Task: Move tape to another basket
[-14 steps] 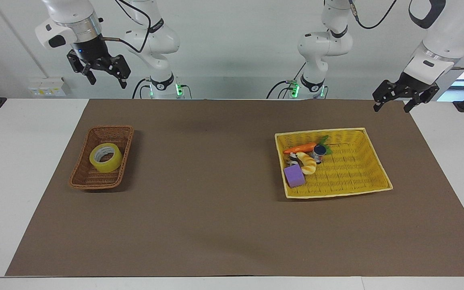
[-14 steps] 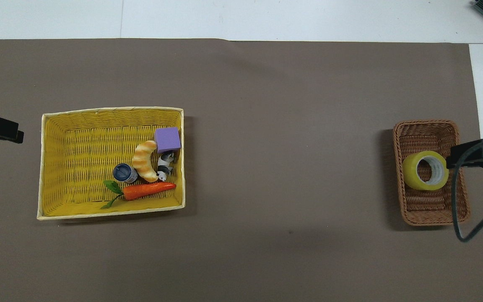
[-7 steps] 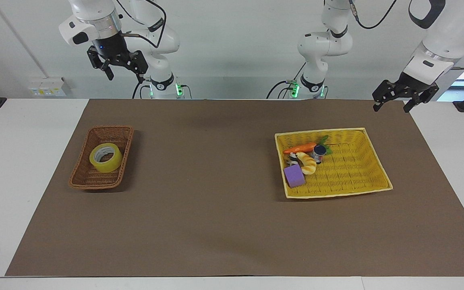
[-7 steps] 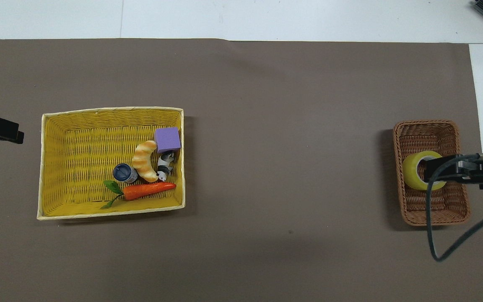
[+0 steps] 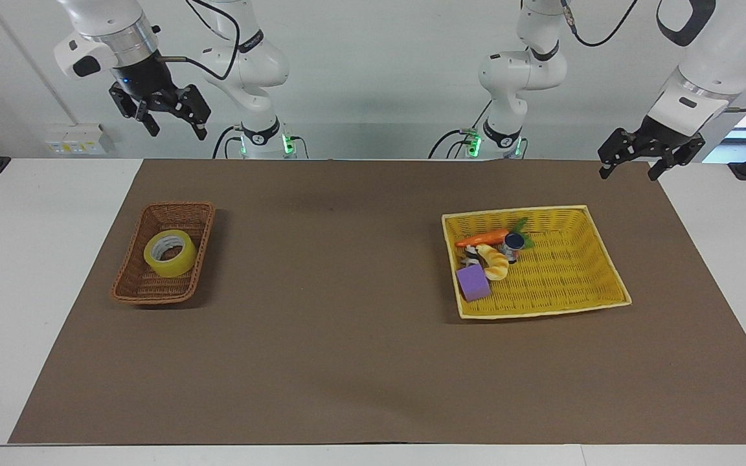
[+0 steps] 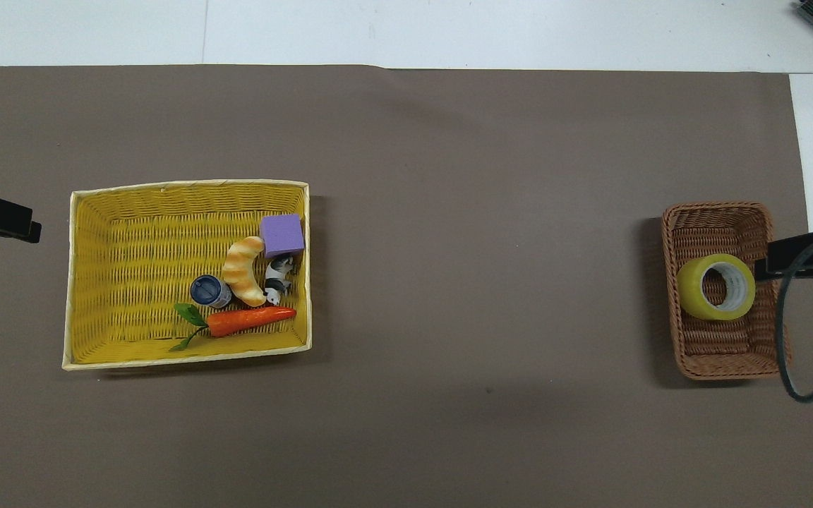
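Tape (image 5: 169, 253) sits in the wicker basket (image 5: 146, 288); facing view shows both grippers – right (image 5: 174, 127), left (image 5: 629, 169) – raised, seemingly spread, empty.

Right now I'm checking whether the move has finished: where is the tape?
The tape lies inside the brown wicker basket, at the right arm's end of the table, apart from the yellow basket.

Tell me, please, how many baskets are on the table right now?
2. The brown wicker basket sits toward the right arm's end, holding the tape. The yellow basket sits toward the left arm's end, holding several small items. None appear hidden.
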